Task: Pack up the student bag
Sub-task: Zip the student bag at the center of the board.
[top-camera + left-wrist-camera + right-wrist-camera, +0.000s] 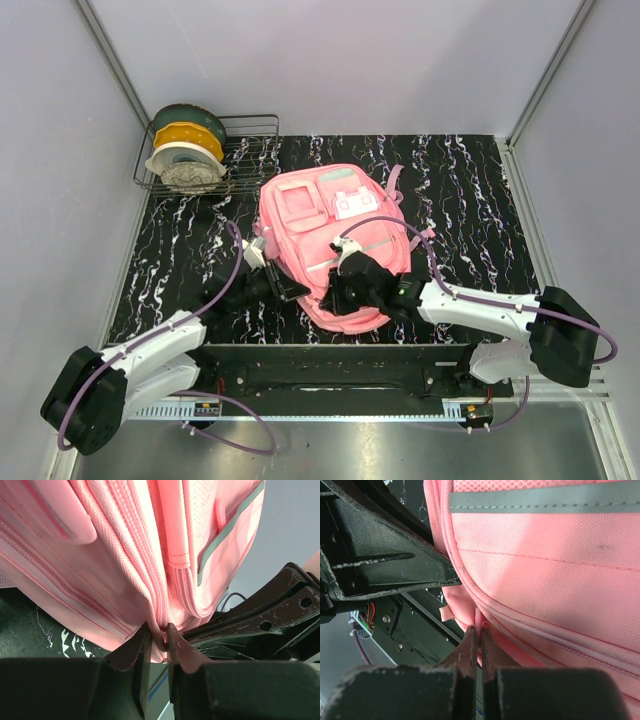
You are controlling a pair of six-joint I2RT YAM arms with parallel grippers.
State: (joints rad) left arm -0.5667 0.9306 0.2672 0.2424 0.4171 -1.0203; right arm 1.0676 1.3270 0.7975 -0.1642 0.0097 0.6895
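The pink student bag (pixel 325 235) lies flat in the middle of the black marbled table, front pockets up. My left gripper (pixel 290 290) is at the bag's near left edge and is shut on a fold of pink fabric by the zipper seam (pixel 159 632). My right gripper (pixel 335 297) is at the bag's near edge, beside the left one, and is shut on a thin pale pink zipper pull (pixel 479 620) that stands up between its fingertips. The bag's grey stripe (pixel 540 502) fills the top of the right wrist view.
A wire rack (pixel 250 140) at the back left holds plates and bowls. Grey walls close in the table on both sides and behind. The black arm mounting rail (pixel 330 365) runs along the near edge.
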